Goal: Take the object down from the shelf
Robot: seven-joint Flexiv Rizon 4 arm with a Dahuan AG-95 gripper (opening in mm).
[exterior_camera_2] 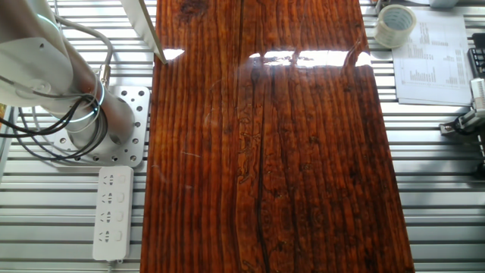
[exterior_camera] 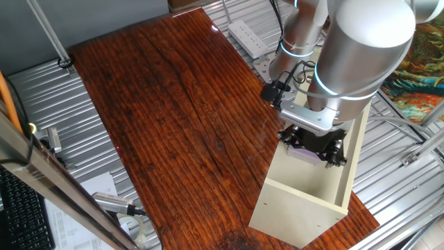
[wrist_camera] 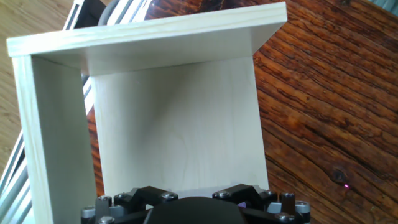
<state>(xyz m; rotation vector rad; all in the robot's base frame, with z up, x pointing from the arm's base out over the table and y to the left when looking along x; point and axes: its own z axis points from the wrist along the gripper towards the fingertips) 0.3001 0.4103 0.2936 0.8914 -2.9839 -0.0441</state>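
Observation:
In one fixed view the cream shelf (exterior_camera: 310, 196) lies along the table's right edge with its open face up. My gripper (exterior_camera: 313, 146) is down at the shelf's far part, its black fingers (exterior_camera: 337, 149) set around the purple object (exterior_camera: 302, 152), which is mostly covered by the hand. Whether the fingers press on it is not visible. The hand view looks into the shelf (wrist_camera: 177, 130); the gripper's black body (wrist_camera: 193, 210) fills the bottom edge and a sliver of the purple object (wrist_camera: 242, 203) peeks out beside it. Neither shelf nor object appears in the other fixed view.
The dark wooden table (exterior_camera: 173, 118) spreads left of the shelf. A white power strip (exterior_camera_2: 111, 211) and the arm's base plate (exterior_camera_2: 125, 129) sit off the table's edge. A tape roll (exterior_camera_2: 395, 25) and printed paper (exterior_camera_2: 436, 61) lie past the far corner.

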